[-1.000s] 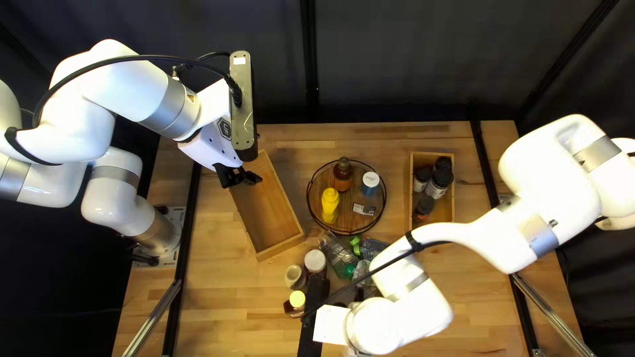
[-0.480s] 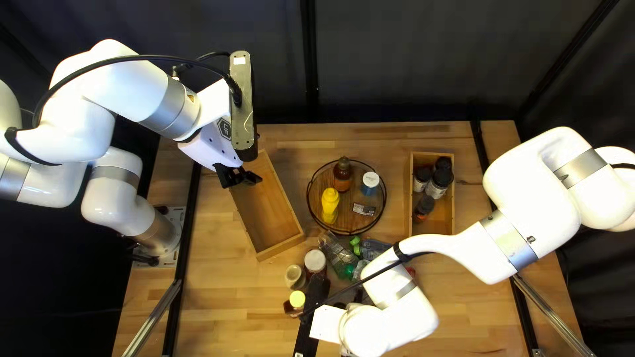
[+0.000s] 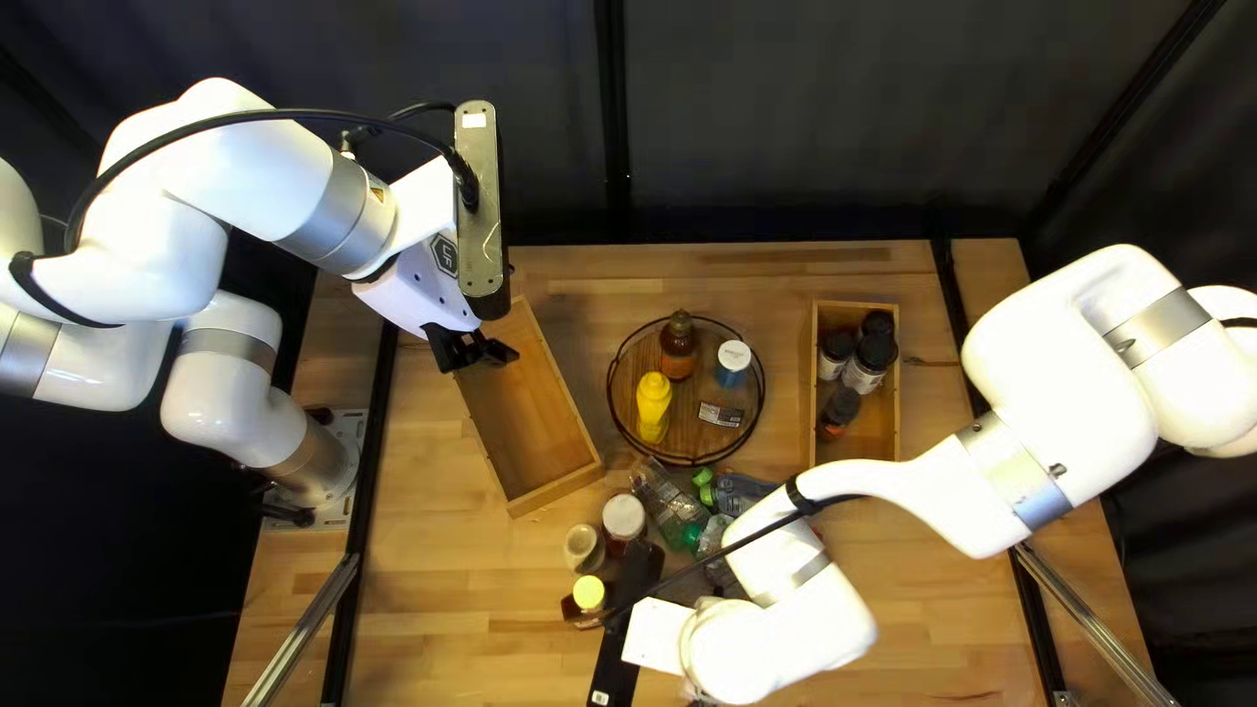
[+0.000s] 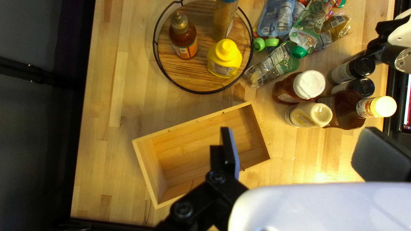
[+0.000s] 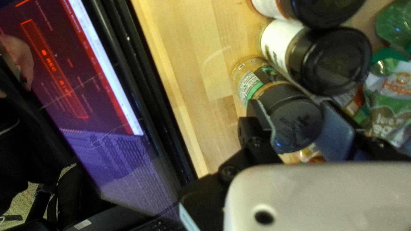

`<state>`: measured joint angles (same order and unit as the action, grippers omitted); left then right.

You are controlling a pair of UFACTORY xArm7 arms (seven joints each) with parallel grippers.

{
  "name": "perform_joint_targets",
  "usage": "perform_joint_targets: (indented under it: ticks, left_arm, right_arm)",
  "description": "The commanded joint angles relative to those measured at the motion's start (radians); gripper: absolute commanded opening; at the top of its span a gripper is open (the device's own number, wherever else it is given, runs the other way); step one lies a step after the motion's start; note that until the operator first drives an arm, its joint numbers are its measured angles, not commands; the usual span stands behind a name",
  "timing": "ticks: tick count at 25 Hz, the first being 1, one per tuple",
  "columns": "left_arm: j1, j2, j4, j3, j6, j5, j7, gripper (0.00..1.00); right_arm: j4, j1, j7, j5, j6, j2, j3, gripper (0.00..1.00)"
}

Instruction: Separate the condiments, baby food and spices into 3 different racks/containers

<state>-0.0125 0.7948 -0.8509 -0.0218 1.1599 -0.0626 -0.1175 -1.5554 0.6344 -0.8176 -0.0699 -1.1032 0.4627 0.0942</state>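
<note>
My left gripper [image 3: 478, 351] hangs over one end of the tilted wooden box [image 3: 537, 419]; in its wrist view the gripper [image 4: 295, 152] is open and holds nothing. The round rack [image 4: 161, 60] bears a yellow bottle [image 4: 224, 60], a brown sauce bottle [image 4: 183, 38] and a tall jar [image 4: 223, 21]. Another wooden box [image 3: 804, 380] has several dark-capped jars [image 3: 871, 354]. My right gripper [image 3: 622, 648], its fingertips hidden in the top left view, is low at the near side; in its wrist view the gripper [image 5: 297, 126] is shut on a black-capped spice jar [image 5: 295, 115].
Pouches [image 4: 276, 17] lie bunched between the rack and several standing bottles: a white-capped one [image 4: 308, 85], a cream one [image 4: 310, 114] and a yellow-capped one [image 4: 376, 107]. Two more black-capped jars [image 5: 327, 60] stand beside the held one. A laptop [image 5: 115, 141] and a person's hand [image 5: 19, 60] border the near edge.
My right arm has shifted only a little, its gripper sinking slightly. The left arm has stayed still.
</note>
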Motion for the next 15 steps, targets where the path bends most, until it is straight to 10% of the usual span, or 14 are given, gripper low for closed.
perform_joint_targets:
  ticks: [1,15]
  left_arm:
    - [0.0,0.0,0.0,0.0,0.0,0.0,0.0,1.0]
    - [0.0,0.0,0.0,0.0,0.0,0.0,0.0,1.0]
  right_arm:
    - [0.083,0.011,0.005,-0.028,-0.079,-0.145,0.005,0.01]
    - [0.692,-0.047,0.08,-0.123,-0.073,-0.722,0.058,0.01]
